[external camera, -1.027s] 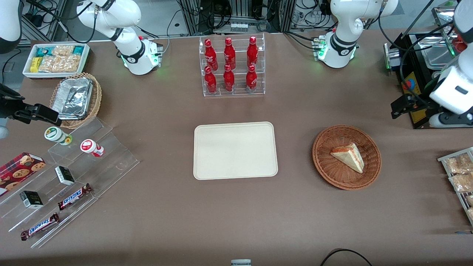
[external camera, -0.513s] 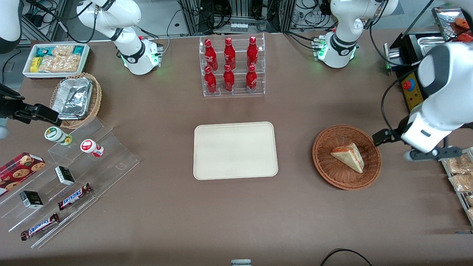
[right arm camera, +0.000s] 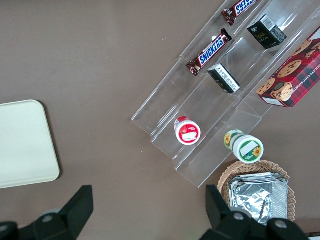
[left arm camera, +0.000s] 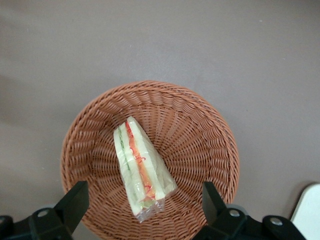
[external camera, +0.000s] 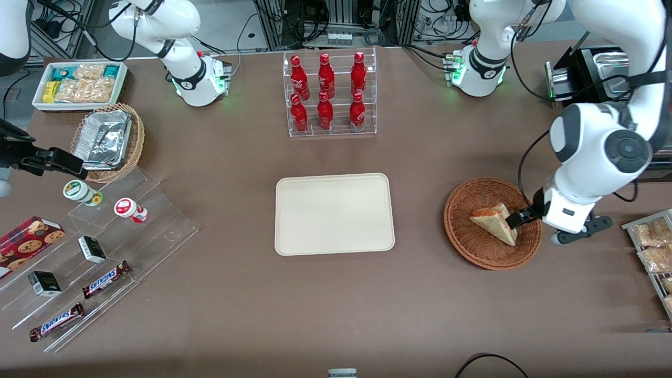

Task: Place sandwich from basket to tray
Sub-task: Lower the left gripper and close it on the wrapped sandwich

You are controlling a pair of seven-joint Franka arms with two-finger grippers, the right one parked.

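Note:
The sandwich [external camera: 493, 223] is a pale wrapped wedge with red, orange and green filling, lying in the round reddish-brown basket [external camera: 462, 247]. My gripper [external camera: 522, 215] hangs over the basket's rim at the working arm's end, well above the sandwich. In the left wrist view the sandwich [left arm camera: 140, 172] lies across the basket [left arm camera: 200, 130], and the gripper [left arm camera: 144, 200] is open, its two black fingers [left arm camera: 75, 200] standing wide on either side of the wedge's narrow end without touching it. The cream tray [external camera: 334, 213] lies flat mid-table beside the basket, toward the parked arm, with nothing on it.
A clear rack of red bottles [external camera: 328, 94] stands farther from the camera than the tray. A wire rack of snack bags [external camera: 653, 247] sits at the table edge by the working arm. Acrylic steps with snacks [external camera: 105, 247] and a tan basket of foil trays [external camera: 107, 139] are at the parked arm's end.
The working arm has swung in from the table's end and come down, bringing the gripper from outside the basket to over its rim beside the sandwich. Sandwich and basket have not moved.

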